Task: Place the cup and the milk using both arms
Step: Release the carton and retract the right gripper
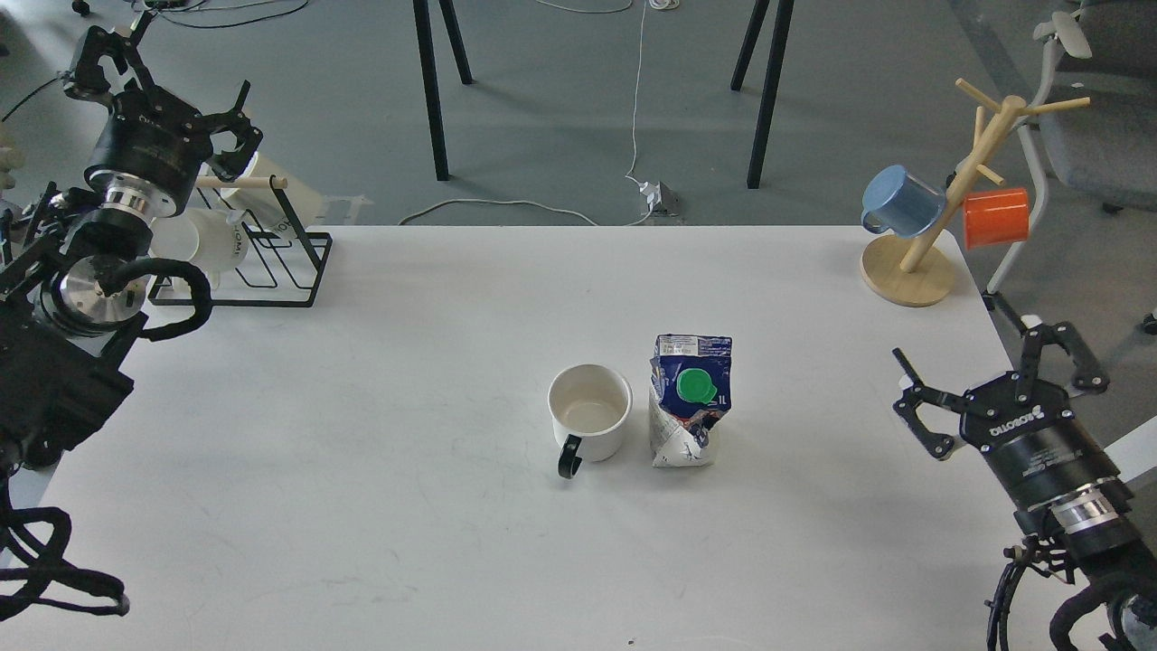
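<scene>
White bench (362, 506) lies bare all round the cup (589, 413), which stands upright mid-bench with the milk (691, 400) just right of it. Right gripper (985, 378), fingers wide, hovers at the bench's right edge; left gripper (158, 77), fingers wide, beyond the far-left corner.

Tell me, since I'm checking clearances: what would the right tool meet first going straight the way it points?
Probably the mug stand: the right tool points up-left towards it; cup and milk lie left of that line. Depth unclear.
</scene>
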`<state>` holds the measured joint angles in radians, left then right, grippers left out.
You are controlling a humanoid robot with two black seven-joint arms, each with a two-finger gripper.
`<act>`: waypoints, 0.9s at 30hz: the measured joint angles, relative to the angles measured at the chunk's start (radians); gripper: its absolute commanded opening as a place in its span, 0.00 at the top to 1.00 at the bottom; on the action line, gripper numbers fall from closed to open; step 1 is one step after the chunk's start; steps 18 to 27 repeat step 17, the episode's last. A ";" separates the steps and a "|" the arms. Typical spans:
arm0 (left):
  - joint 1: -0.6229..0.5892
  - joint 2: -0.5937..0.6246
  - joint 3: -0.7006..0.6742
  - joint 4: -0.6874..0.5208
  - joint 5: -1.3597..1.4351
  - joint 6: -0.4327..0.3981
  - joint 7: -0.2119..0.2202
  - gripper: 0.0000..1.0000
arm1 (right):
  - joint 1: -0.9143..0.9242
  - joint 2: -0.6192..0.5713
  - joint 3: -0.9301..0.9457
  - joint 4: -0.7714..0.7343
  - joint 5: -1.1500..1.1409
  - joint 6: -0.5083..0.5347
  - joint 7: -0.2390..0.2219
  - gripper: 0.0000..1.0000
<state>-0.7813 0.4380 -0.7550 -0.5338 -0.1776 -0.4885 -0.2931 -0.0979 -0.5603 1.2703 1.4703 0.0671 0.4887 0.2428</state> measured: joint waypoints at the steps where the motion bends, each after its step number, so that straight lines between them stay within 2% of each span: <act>1: 0.012 0.000 0.000 -0.002 -0.022 0.000 0.000 0.00 | 0.051 0.000 0.012 -0.026 0.000 0.000 0.000 0.01; 6: 0.047 -0.009 0.000 -0.006 -0.063 0.000 0.002 0.00 | 0.325 0.008 0.014 -0.209 0.000 0.000 -0.002 0.01; 13: 0.044 -0.019 0.004 0.003 -0.063 0.000 0.003 0.00 | 0.619 0.113 -0.039 -0.459 0.000 0.000 -0.004 0.01; 17: 0.014 -0.014 0.007 0.005 -0.061 0.000 0.006 0.00 | 0.649 0.192 -0.043 -0.526 0.000 0.000 -0.002 0.01; 27: 0.014 -0.014 0.007 0.005 -0.061 0.000 0.006 0.00 | 0.649 0.192 -0.043 -0.526 0.000 0.000 -0.002 0.01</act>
